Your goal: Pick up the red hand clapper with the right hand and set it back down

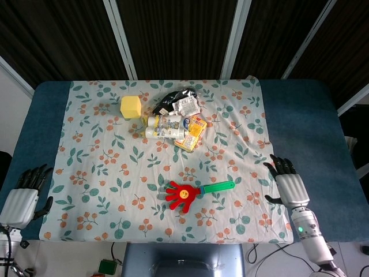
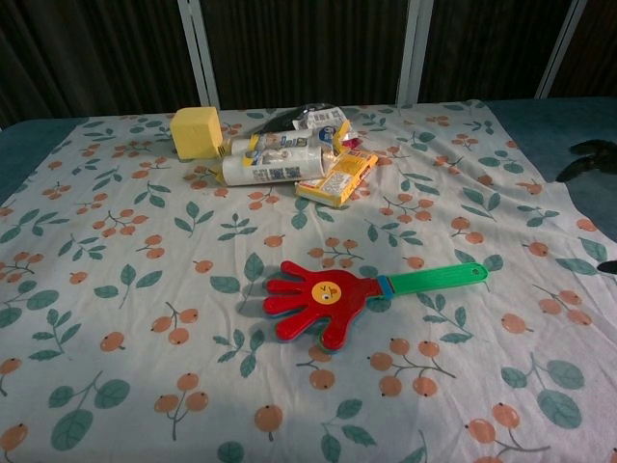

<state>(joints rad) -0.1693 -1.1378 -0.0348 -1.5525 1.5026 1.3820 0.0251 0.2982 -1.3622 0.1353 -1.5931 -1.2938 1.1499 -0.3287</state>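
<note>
The red hand clapper [image 1: 183, 194] [image 2: 321, 298], with a yellow smiley badge and a green handle [image 1: 219, 186] [image 2: 437, 279], lies flat on the floral cloth near the front middle. My right hand [image 1: 290, 186] hovers at the cloth's right edge, to the right of the handle's tip and apart from it, fingers spread and holding nothing. In the chest view only its dark fingertips [image 2: 590, 159] show at the right border. My left hand [image 1: 22, 198] hangs off the table's front left, open and empty.
A yellow foam cube [image 1: 131, 107] sits at the back left of the cloth [image 1: 92, 167]. Beside it lie white tubes [image 1: 164, 127], a yellow packet [image 1: 192, 131] and a black pouch [image 1: 176, 99] in a heap.
</note>
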